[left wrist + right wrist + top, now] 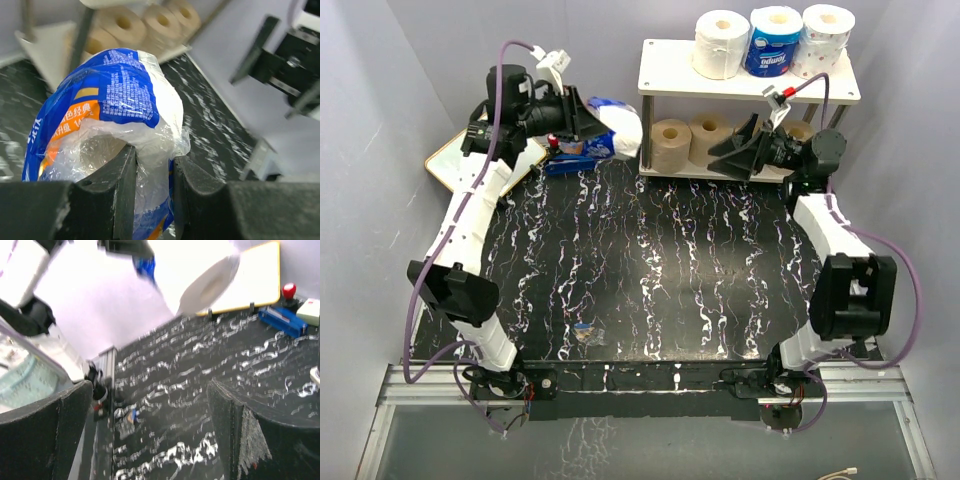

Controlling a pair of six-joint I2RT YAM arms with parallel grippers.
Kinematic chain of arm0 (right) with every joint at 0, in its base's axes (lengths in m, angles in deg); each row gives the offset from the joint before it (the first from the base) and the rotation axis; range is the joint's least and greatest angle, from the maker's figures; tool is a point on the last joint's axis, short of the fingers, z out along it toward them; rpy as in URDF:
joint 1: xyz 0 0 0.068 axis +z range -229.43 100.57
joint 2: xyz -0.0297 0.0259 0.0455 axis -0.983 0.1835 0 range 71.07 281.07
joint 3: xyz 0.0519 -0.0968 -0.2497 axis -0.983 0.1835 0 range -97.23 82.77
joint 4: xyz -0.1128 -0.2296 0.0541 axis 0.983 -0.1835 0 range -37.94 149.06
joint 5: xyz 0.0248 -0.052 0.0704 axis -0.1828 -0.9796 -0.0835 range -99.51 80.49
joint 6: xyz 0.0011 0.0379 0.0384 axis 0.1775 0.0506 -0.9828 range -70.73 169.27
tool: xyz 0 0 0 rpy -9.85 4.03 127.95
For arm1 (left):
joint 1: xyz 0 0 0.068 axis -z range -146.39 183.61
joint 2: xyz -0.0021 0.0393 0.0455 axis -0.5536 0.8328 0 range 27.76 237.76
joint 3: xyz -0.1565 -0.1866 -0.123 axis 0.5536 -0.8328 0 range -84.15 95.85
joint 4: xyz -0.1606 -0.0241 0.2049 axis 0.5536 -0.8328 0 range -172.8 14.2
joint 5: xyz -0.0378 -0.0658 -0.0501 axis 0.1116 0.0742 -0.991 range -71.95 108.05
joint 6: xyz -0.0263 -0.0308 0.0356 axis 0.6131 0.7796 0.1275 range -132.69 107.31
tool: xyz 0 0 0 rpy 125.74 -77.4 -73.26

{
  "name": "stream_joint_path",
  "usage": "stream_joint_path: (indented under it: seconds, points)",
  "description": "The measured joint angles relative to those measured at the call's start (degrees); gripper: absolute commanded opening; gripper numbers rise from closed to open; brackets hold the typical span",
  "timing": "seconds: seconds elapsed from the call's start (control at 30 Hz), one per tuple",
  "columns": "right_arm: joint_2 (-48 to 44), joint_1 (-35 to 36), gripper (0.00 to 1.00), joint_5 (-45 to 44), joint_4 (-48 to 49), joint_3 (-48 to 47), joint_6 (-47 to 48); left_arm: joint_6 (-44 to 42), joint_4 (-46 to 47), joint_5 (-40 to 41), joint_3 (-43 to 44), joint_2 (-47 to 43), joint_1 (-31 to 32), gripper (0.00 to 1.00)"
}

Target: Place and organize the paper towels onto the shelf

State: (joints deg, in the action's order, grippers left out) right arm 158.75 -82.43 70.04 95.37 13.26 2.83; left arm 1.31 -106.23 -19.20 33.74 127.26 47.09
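Left gripper (154, 156) clamped on the wrapper of a blue-and-white plastic-wrapped roll (115, 95), held above the table (650, 270); right gripper (150, 437) jaws wide, empty, beside the shelf (670, 75) lower tier.

a black table (670, 270) veined with white filled the middle of the room, and a small crumpled wrapper (588, 333) lay near its front edge. at the far left corner a wood-framed whiteboard (445, 158) lay askew, with a blue box (565, 166) and a red-topped thing (288, 290) just beside it.
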Motion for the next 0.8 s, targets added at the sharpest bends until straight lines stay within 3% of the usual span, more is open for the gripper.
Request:
stream_joint_path:
  seconds: [0.1, 0.2, 0.33, 0.43, 0.8]
  points:
    - [5.40, 0.24, 0.98, -6.12, 22.53, -0.07, -18.82, 5.51, 3.72, -5.62, -4.94, -0.39, 1.05, 0.00]
    - [8.55, 0.70, 0.98, -10.40, 30.14, -0.07, -26.93, 10.45, 7.69, -9.53, -7.30, -0.50, 1.88, 0.00]
    - [10.01, 1.99, 0.91, -13.90, 32.44, 0.02, -32.26, 16.44, 13.84, -12.90, -10.78, -1.75, 2.05, 0.00]
    - [10.10, 3.37, 0.93, -15.56, 32.79, 0.48, -34.29, 18.91, 16.52, -14.05, -12.76, -2.82, 2.01, 0.00]
    - [12.61, 13.33, 0.94, -17.14, 25.70, -1.38, -28.11, 24.81, 22.62, -16.20, -18.60, -5.38, 2.01, 0.00]
